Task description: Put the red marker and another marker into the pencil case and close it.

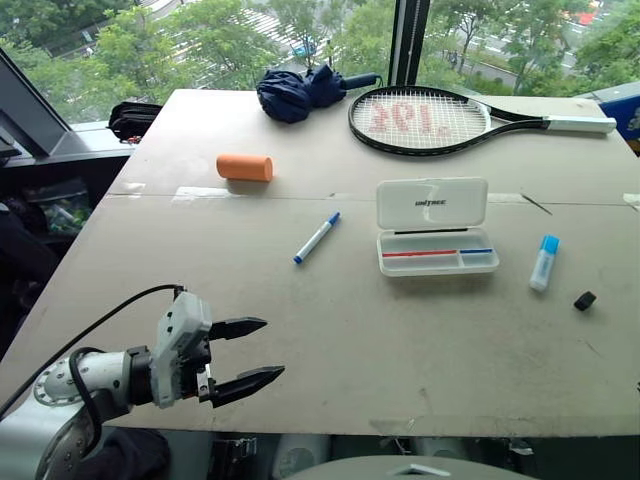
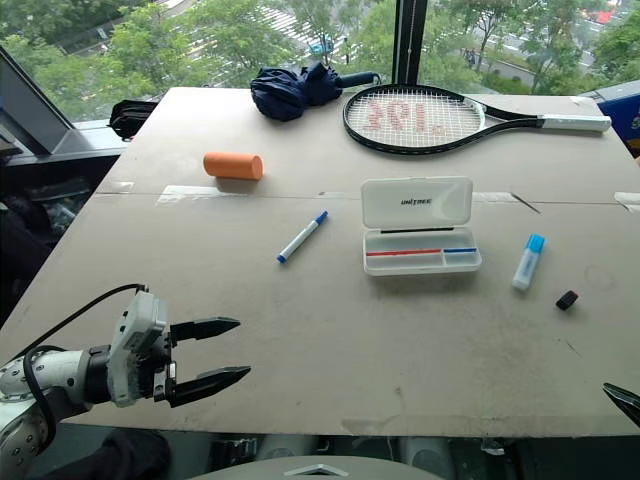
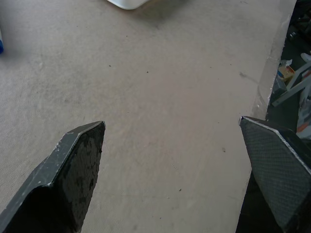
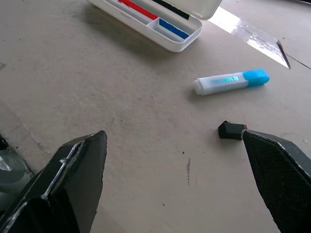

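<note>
Left eye view: the pencil case (image 1: 437,250) sits mid-table, white lid up, a red strip (image 1: 420,253) and what looks like a blue piece in its tray. A marker (image 1: 317,238), white with blue cap, lies left of it. Left gripper (image 1: 255,352) hovers spread wide, well short; right gripper (image 4: 175,145) gapes empty too.

Worktop (image 1: 400,350) carries an orange cylinder (image 1: 245,167), a folded navy umbrella (image 1: 300,92), a tennis racket (image 1: 425,119) at the far edge, a blue-capped glue stick (image 1: 544,262), and a small black cap (image 1: 585,300) near it.
</note>
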